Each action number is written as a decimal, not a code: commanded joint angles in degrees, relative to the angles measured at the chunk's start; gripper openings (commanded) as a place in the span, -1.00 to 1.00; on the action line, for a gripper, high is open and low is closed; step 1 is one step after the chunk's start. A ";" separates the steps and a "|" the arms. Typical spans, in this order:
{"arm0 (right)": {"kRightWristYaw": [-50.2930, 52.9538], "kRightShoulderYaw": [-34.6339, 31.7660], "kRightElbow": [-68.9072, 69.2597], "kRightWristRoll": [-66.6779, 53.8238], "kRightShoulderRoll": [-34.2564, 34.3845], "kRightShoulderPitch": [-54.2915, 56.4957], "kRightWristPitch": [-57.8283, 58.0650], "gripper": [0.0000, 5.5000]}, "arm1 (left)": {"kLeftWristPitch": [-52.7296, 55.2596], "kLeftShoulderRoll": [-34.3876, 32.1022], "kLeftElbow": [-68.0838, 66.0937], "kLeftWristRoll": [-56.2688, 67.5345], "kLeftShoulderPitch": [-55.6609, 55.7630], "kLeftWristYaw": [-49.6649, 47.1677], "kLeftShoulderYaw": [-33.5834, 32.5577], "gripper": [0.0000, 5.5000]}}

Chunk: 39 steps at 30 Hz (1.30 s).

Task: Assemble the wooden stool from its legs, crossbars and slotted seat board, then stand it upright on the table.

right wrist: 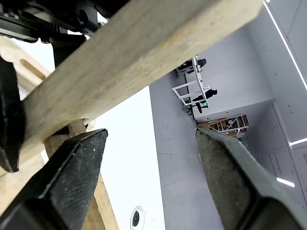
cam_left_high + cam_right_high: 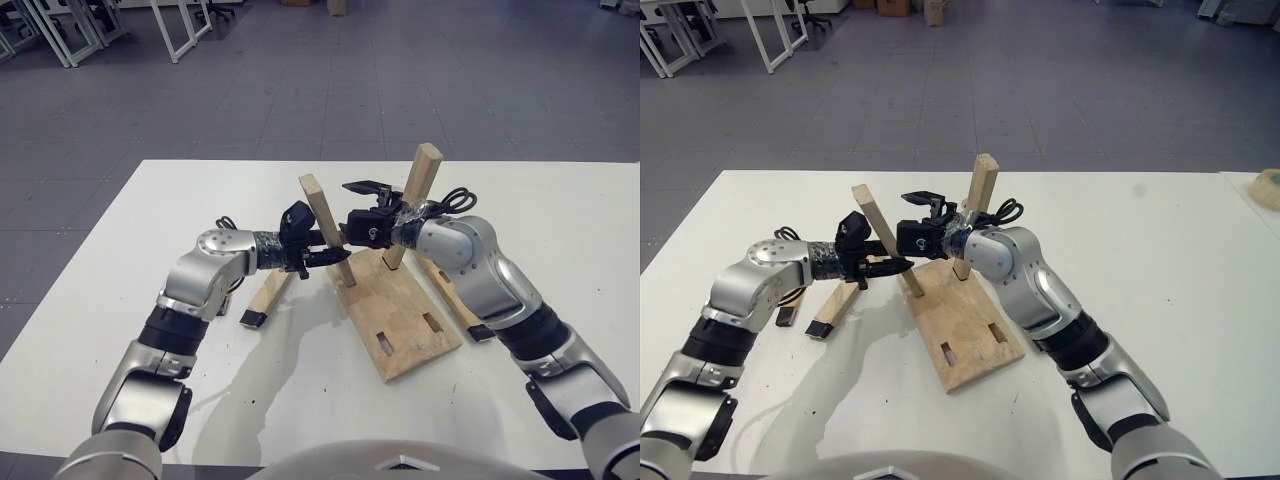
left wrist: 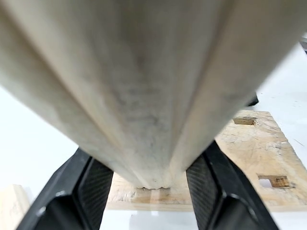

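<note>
Left gripper (image 2: 322, 258): clamped on a leaning leg (image 2: 320, 215), which is pinched between both fingers low on its length. In the left wrist view the leg's lower end is seen at a slot in the seat board (image 2: 400, 310), which lies flat directly below the gripper. Whether the end is fully seated cannot be told.

Right gripper (image 1: 149, 136): fingers spread apart, nothing gripped. It is held close against the left gripper, on the far side of the same leg. A second leg (image 2: 418, 195) stands in the board just behind this gripper's wrist.

Risks, as judged:
- The leaning leg may be jammed or levered out if it is pressed at this tilt, because the end would be driven against the slot edge.
- The board may be slid across the table (image 2: 150, 230), since it is pinned by nothing.
- The second leg may be knocked over by the right wrist, which is very near it.
- The grippers may be fouled on each other, being so close.

Count:
- Seat board: one.
- Legs standing in it: two.
- Open slots visible: two (image 2: 385, 343) (image 2: 432, 322).
- Loose pieces lying on the table: three, two outboard of the left gripper (image 2: 272, 292) and one under the right forearm (image 2: 452, 292). All are black-capped and are judged to be legs.
- Crossbars: none identified with certainty.
</note>
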<state>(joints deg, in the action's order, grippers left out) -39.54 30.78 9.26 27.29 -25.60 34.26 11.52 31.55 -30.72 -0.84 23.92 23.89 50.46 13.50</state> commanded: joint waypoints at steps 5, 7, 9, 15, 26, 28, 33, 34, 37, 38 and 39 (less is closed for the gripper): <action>7.98 -11.87 -1.49 -7.85 3.87 -2.04 -3.55 0.23 | 6.26 0.21 5.10 -5.23 -4.81 -7.29 3.50 -0.26; 9.78 -13.54 -2.69 -8.70 4.43 -0.23 -5.63 0.23 | 7.95 0.81 4.14 -5.41 -4.73 -8.40 4.23 -0.26; 8.41 -12.10 -4.52 -8.52 4.18 0.04 -6.96 0.23 | 9.14 1.25 3.51 -4.76 -4.87 -8.85 4.42 -0.26; -0.68 -4.66 -4.55 -5.36 -0.05 -5.46 -4.81 0.23 | 11.34 2.34 1.86 -3.87 -3.54 -9.19 4.13 -0.26; 17.94 -25.21 5.19 -16.12 7.48 -5.51 -9.99 0.23 | 13.91 4.38 -1.50 0.01 2.02 -6.94 -0.71 -0.26; 18.69 -26.17 6.03 -16.02 6.62 -7.06 -10.38 0.23 | 13.03 4.40 -2.16 -0.28 3.32 -6.57 -1.25 -0.26; 18.51 -26.18 7.40 -15.79 5.11 -10.34 -10.68 0.23 | 8.61 3.54 -1.79 -2.71 5.64 -5.14 -0.92 -0.12; 18.52 -26.26 7.51 -15.71 4.79 -10.71 -10.81 0.23 | 7.24 3.55 -1.58 -3.32 5.57 -4.91 -0.86 -0.09; 18.84 -27.76 8.36 -15.86 3.30 -12.80 -10.87 0.23 | 2.68 2.26 -0.02 -6.56 4.17 -4.43 -0.08 0.08; 18.82 -28.34 8.63 -15.86 2.65 -13.90 -10.95 0.23 | 1.53 1.55 0.59 -7.46 3.51 -4.24 -0.03 0.15; 18.82 -29.32 9.12 -15.88 1.88 -15.66 -11.09 0.23 | 1.69 0.79 1.74 -7.44 2.52 -4.19 -0.70 0.15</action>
<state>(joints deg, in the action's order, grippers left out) -20.68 3.04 17.28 11.22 -22.01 20.98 0.88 33.72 -27.86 -0.93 17.54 28.27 45.99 13.38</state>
